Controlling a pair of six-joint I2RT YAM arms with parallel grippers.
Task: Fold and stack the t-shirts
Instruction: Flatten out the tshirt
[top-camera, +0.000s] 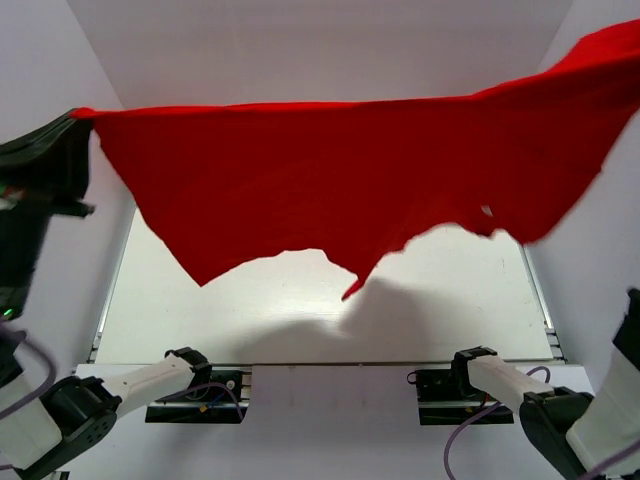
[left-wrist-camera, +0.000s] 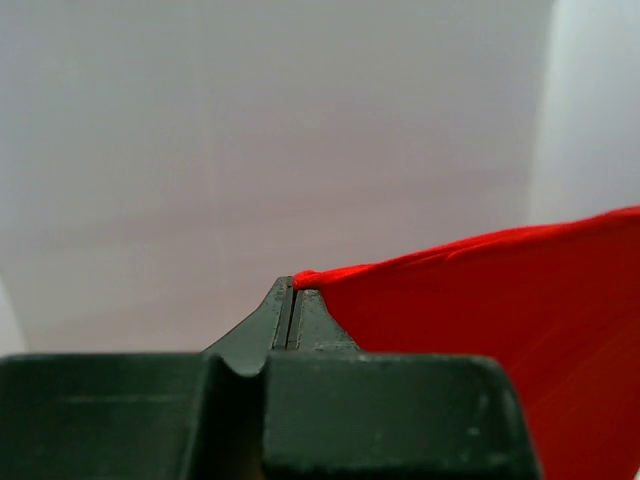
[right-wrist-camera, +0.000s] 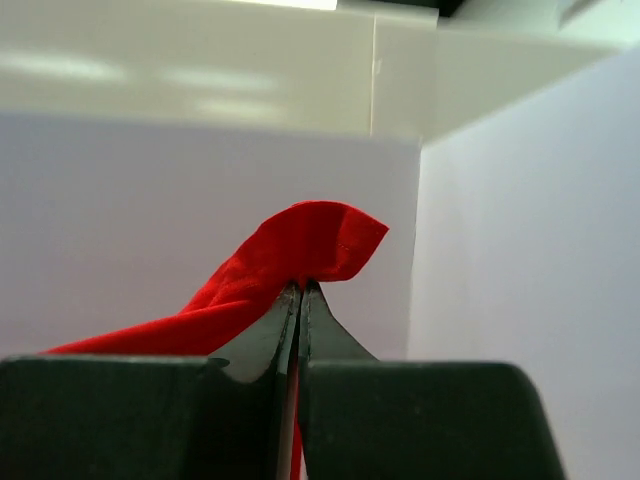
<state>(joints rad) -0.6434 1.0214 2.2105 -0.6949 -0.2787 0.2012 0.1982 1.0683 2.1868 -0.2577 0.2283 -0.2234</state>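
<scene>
The left gripper (left-wrist-camera: 293, 300) and right gripper (right-wrist-camera: 300, 296) pinch the t-shirt's (top-camera: 350, 170) top edge.

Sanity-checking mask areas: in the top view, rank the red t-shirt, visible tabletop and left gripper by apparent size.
1. red t-shirt, spans nearly the whole width.
2. table, only the part the shirt leaves visible.
3. left gripper, smallest, though nearness to the camera enlarges it.
</scene>
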